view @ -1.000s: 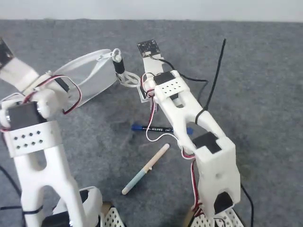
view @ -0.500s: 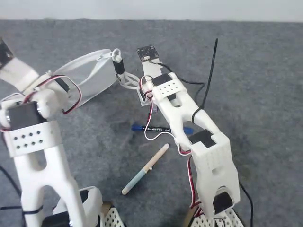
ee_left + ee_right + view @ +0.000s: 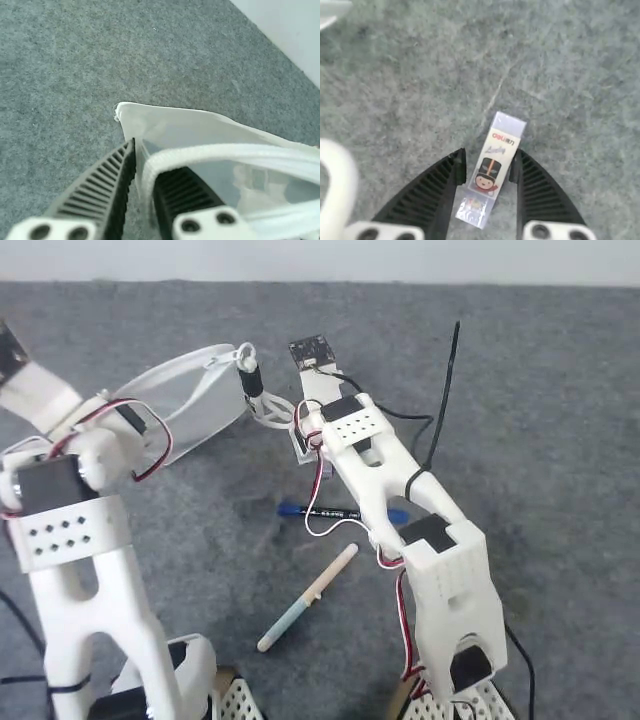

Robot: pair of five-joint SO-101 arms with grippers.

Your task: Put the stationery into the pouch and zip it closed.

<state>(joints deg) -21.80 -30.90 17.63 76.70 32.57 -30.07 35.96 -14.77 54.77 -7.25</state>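
Grey, short-pile carpet (image 3: 560, 390) covers the whole work surface, and a thin strip of pale wall (image 3: 400, 260) runs along the top edge of the overhead view. Two white plastic robot arms rise from the bottom of the frame, one at the left and one at centre right.

A clear plastic pouch (image 3: 190, 400) with a white zip edge lies at the upper left. In the left wrist view, the left gripper (image 3: 142, 150) has its ribbed black jaws drawn narrow, pinching one end of the pouch (image 3: 210, 130) just by the zip.

In the right wrist view, the right gripper (image 3: 487, 156) hangs low over the carpet with its jaws parted. A small wrapped eraser (image 3: 496, 160) lies flat on the carpet between them. The jaws sit close to its long sides, but contact cannot be told.

Near the middle of the overhead view, a blue pen (image 3: 340, 512) lies crosswise, partly under the centre-right arm. Below it, a cream and pale green pen (image 3: 308, 598) lies at a slant. A black cable (image 3: 445, 390) trails toward the upper right.
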